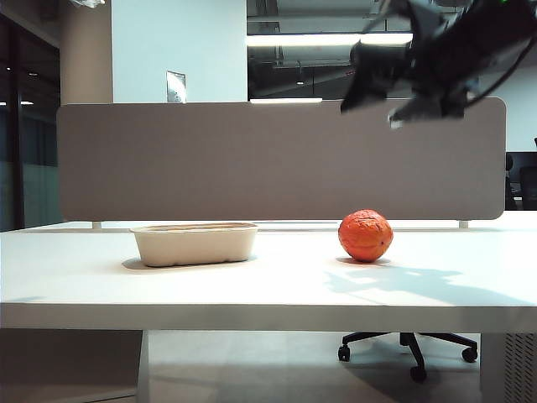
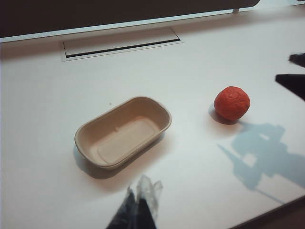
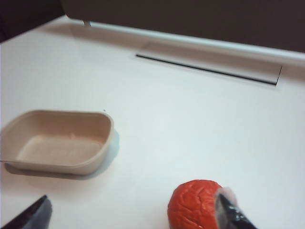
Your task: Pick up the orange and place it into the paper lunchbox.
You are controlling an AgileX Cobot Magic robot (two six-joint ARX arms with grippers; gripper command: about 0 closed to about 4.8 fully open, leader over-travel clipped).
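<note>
In the exterior view, the paper lunchbox (image 1: 195, 243) sits on the white table (image 1: 268, 290) at the left centre of the frame, a shallow beige oblong tray with rounded corners and a rolled rim, and nothing lies in it. Well apart to its right rests the orange (image 1: 366, 236), a reddish-orange ball with a wrinkled, veined skin and a small dark spot on its right side, touching nothing but the tabletop. High above it, in the upper right corner, hangs the right gripper (image 1: 394, 105), a dark blurred mass clear of the fruit, its shadow falling on the table to the right of the orange. In the right wrist view its two fingertips (image 3: 33, 214) stand spread wide, one at each lower corner of the frame, with the orange (image 3: 195, 205) between them and close against the right-hand tip; whether they touch I cannot tell. The left gripper (image 2: 140, 205) shows in its own wrist view at the lower edge, near the lunchbox (image 2: 123, 132) and far from the orange (image 2: 232, 103); its tips look pressed together, holding nothing.
</note>
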